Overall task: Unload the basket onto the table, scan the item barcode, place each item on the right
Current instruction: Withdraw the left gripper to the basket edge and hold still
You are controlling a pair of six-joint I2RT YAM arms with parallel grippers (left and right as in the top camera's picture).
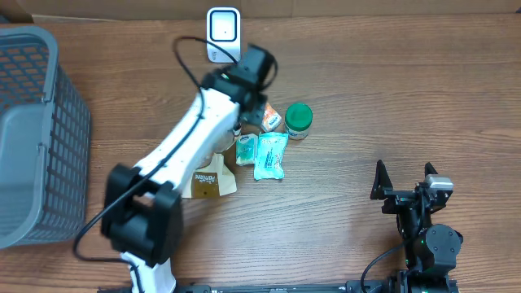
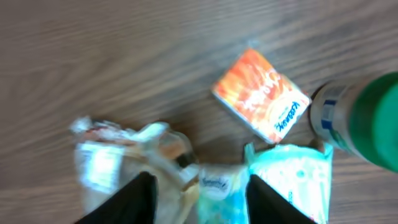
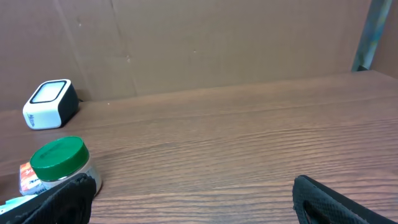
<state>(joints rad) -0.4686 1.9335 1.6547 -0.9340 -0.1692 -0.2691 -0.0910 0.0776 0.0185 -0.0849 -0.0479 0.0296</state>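
Your left hand (image 2: 200,180) hangs over the bench (image 2: 93,50) with its fingers spread, pinching nothing. A small green-and-white packet (image 2: 217,186) lies flat between them. Just outside one finger is a crumpled clear wrapper (image 2: 112,155), and outside the other a teal tissue pack (image 2: 292,174). Ahead of the fingertips lies the orange packet (image 2: 261,102), with a green-lidded jar (image 2: 367,118) beside it. The white scanner (image 1: 223,28) stands beyond the hand. Your right hand (image 3: 189,180) is spread wide, well apart from the pile.
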